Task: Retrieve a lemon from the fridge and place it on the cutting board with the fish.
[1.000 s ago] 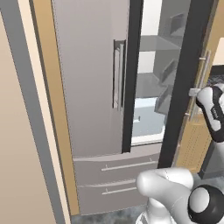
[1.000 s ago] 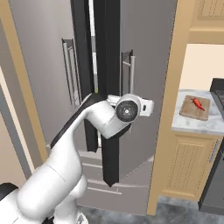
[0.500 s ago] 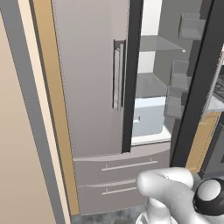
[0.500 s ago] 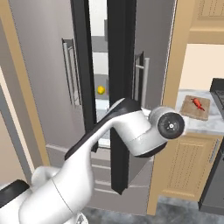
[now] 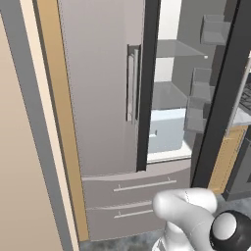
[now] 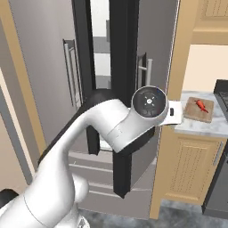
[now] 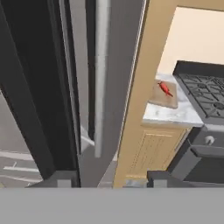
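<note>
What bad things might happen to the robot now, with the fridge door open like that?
The arm's elbow sits right by the open fridge door, so swinging around might bump it. The gripper is in front of the open door with the handle just ahead, so the open fingers could snag on it. The cutting board sits near the counter's edge; a careless sweep could knock the fish.

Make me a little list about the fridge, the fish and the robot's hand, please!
fridge: right door swung open, left door closed, glass shelves showing inside
cutting board: on the marble counter to the right of the fridge
fish: reddish, lying on the cutting board
end effector: open, nothing between its tips, beside the open door's bar handle
stove: dark, right of the counter
</note>
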